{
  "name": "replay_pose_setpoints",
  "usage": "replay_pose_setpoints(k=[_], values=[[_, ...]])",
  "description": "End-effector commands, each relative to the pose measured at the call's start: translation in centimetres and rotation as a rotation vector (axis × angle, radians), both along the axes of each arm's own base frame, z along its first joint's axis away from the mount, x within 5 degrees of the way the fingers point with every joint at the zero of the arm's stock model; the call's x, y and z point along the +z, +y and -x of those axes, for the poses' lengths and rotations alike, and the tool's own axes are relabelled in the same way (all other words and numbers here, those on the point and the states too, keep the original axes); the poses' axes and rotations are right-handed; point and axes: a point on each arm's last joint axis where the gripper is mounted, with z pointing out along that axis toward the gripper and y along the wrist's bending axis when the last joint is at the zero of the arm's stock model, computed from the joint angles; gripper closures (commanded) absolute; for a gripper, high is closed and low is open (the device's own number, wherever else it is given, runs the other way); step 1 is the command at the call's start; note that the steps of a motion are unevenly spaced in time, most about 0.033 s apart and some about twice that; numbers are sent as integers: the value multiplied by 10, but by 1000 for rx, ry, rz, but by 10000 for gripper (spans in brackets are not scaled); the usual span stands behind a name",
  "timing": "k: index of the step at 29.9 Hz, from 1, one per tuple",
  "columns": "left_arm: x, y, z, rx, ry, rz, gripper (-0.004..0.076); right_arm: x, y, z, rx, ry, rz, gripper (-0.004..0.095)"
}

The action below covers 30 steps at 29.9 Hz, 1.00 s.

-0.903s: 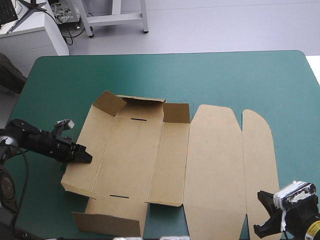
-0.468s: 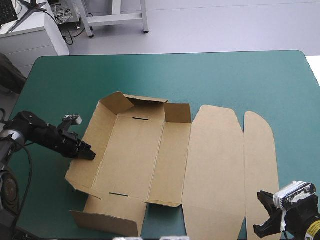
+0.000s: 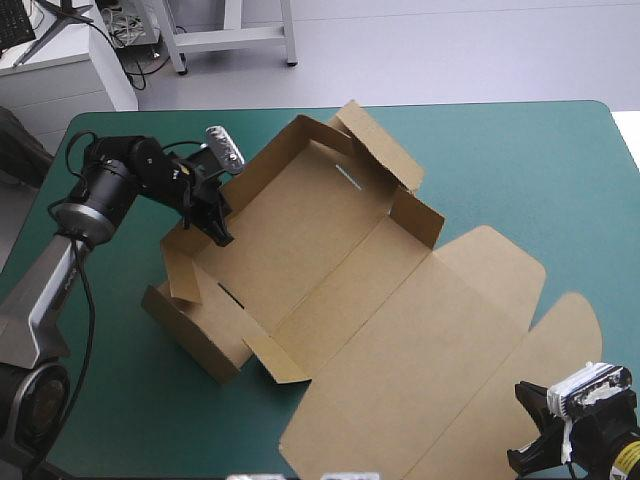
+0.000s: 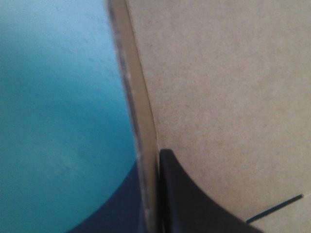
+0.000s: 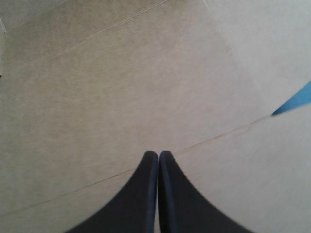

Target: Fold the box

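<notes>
The brown box [image 3: 340, 280] lies turned at a slant on the teal-green cover [image 3: 500, 160], with its walls partly raised at the left end and its lid flat toward the near right. My left gripper [image 3: 218, 228] is shut on the box's raised left wall. In the left wrist view the board's edge [image 4: 141, 121] runs between the black fingers [image 4: 194, 204]. My right gripper [image 3: 535, 450] is at the near right corner, shut, its tips [image 5: 158, 162] above the flat brown board [image 5: 121, 73] with nothing between them.
Bare teal-green cover shows along the far edge [image 3: 480, 130] and at the near left [image 3: 120, 400]. A small flap [image 3: 275, 362] sticks up at the box's near side. The lid's corner [image 3: 570, 320] reaches close to the table's right edge.
My left gripper has swung toward the far edge with the wall in it. The box has turned, its left end going far and its lid near. The right arm stayed put.
</notes>
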Motion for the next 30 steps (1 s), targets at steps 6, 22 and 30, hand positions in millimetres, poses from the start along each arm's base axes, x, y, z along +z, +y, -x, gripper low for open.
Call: replay_pose_setpoints(k=[6, 22, 30], values=[[53, -69, 28, -243, -409, -163, 734, 12, 1, -3, 0, -75, -28, 922], [56, -122, 65, -439, -550, -317, 734, 12, 1, -3, -2, -73, -31, 922], [23, -115, 79, -480, -611, -425, 734, 12, 1, -3, -1, -71, -34, 922]])
